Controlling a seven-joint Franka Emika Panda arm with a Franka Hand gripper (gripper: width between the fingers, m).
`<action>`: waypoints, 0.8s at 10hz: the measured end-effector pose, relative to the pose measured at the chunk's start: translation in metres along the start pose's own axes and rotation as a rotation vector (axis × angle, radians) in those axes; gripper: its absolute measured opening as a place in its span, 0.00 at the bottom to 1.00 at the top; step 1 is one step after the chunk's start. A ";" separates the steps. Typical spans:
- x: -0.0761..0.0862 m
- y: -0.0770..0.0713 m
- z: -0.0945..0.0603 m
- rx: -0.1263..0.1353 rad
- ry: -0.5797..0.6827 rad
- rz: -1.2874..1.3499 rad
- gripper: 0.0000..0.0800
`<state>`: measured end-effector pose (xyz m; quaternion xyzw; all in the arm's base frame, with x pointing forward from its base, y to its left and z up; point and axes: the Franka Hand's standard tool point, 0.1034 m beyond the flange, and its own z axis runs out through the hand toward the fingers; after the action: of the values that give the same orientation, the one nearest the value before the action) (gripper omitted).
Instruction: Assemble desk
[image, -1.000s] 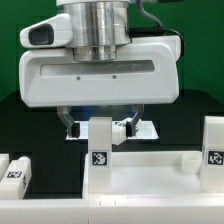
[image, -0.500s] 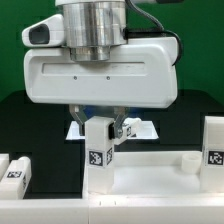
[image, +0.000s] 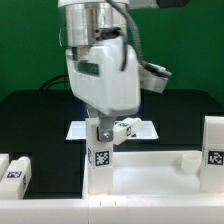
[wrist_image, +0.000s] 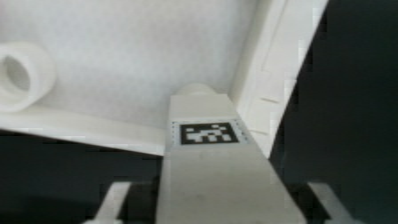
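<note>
A white block leg (image: 100, 152) with a black-and-white tag stands upright at a corner of the rimmed white tabletop (image: 150, 172). My gripper (image: 103, 128) comes down from above and is shut on the leg's top end. In the wrist view the leg (wrist_image: 214, 150) runs up between my two fingers (wrist_image: 119, 200), and my gripper (wrist_image: 221, 200) clamps its sides. Beyond it lie the tabletop's floor (wrist_image: 107, 115) and a round socket (wrist_image: 18, 78). Another tagged leg (image: 213, 150) stands on the tabletop at the exterior view's right.
A loose tagged leg (image: 15, 168) lies at the exterior view's left, beside the tabletop. The marker board (image: 78, 130) lies on the black table behind the gripped leg. A short round socket (image: 187, 158) rises from the tabletop near the right-hand leg.
My jaws have closed from wide apart onto the upright leg. Since then the hand has turned about its vertical axis, its broad face now swung to one side.
</note>
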<state>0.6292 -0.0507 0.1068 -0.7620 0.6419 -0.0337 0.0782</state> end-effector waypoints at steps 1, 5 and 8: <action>-0.003 0.000 0.000 -0.005 -0.006 0.056 0.36; -0.005 -0.002 0.000 0.010 -0.029 0.432 0.36; -0.006 -0.001 0.002 0.015 -0.038 0.482 0.47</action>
<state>0.6299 -0.0443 0.1054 -0.5868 0.8033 -0.0044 0.1019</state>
